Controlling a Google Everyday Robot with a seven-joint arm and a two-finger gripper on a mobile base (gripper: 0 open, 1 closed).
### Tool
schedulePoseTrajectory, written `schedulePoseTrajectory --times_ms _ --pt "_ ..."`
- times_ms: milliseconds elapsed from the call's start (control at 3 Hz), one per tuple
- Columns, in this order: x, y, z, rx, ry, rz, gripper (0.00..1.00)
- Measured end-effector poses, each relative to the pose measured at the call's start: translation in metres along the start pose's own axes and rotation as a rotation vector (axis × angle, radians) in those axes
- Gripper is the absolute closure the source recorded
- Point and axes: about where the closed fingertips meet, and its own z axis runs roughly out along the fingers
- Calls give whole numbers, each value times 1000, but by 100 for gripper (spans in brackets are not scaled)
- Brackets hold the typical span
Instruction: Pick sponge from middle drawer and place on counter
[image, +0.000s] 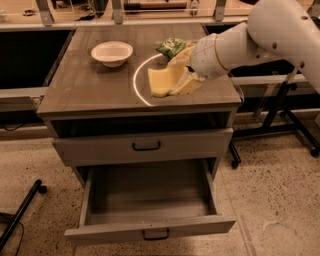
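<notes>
The pale-yellow sponge (161, 82) is held in my gripper (179, 80), whose yellowish fingers (186, 86) are shut on its right side. It hangs low over the counter (90, 90), on the white arc at the front right; I cannot tell if it touches the top. My white arm reaches in from the upper right. The middle drawer (150, 227) is pulled out below, and its grey tray shows nothing in it.
A white bowl (112, 52) stands at the back left of the counter. A green wrinkled snack bag (170, 46) lies at the back, just behind my gripper. A closed drawer (146, 146) sits above the open one. Black frame legs (290, 120) stand to the right.
</notes>
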Motion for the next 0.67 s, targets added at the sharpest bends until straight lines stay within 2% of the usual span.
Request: schedulePoseTrajectory --times_ms 333,667 --pt "-3 -29 26 -7 24 82 100" --pt "-4 -52 54 -47 46 139 100"
